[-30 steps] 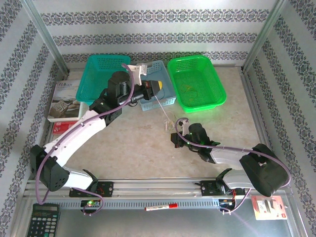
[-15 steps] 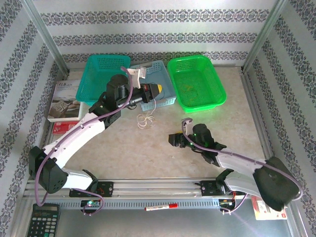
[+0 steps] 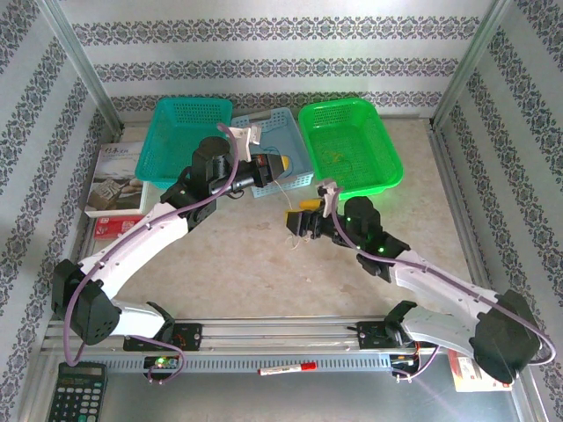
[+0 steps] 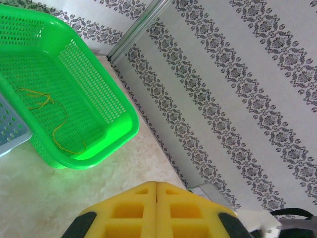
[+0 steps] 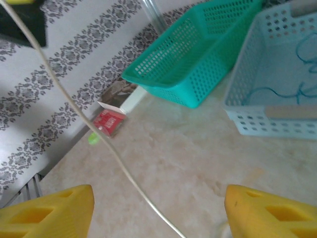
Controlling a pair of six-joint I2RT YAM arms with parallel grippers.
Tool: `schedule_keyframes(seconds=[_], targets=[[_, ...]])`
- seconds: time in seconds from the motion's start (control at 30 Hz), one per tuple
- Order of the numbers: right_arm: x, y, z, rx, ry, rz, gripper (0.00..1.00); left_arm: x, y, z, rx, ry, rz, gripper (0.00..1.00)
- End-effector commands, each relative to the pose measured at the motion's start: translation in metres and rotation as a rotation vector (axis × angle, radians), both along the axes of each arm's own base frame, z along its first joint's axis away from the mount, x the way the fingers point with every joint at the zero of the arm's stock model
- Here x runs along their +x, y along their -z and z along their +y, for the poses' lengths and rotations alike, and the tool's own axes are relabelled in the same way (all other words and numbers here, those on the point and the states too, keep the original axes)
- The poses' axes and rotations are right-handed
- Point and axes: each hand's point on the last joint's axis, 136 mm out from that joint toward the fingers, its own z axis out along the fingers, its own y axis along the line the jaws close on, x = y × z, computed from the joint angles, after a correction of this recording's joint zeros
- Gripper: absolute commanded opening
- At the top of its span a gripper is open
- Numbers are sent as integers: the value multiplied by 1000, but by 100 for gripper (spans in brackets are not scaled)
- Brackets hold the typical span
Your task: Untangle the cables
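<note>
My left gripper (image 3: 283, 164) is shut on a whitish cable (image 3: 288, 207) and holds it above the table in front of the light blue basket (image 3: 297, 132). In the left wrist view its yellow fingers (image 4: 143, 203) are pressed together. The cable (image 5: 107, 144) hangs slanting down between the wide-apart fingers (image 5: 47, 213) of my right gripper (image 5: 158, 218), which is open and touches nothing. That right gripper (image 3: 299, 216) sits just below the left one. Yellow-orange cables (image 4: 62, 134) lie in the green basket (image 4: 114, 99). Dark blue cables (image 5: 277, 91) lie in the light blue basket (image 5: 247, 126).
A teal basket (image 3: 185, 132) stands at the back left and the green basket (image 3: 387, 176) at the back right. Booklets and a red box (image 3: 114, 189) lie by the left wall. A calculator (image 3: 75, 391), a red marker (image 3: 286, 367) and a card (image 3: 479, 369) lie at the near edge.
My right gripper opened and let go of the cable, then moved up and left to straddle the hanging strand. The left gripper stayed shut and kept the cable lifted.
</note>
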Motion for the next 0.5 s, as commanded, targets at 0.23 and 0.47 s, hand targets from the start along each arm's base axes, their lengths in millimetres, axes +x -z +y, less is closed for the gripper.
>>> schedule_keyframes(seconds=[0.23, 0.47], targets=[[28, -28, 27, 3, 14, -101, 70, -5, -30, -7, -68, 27, -62, 0], [42, -28, 47, 12, 5, -106, 69, -6, -38, -7, -69, 28, -75, 0]])
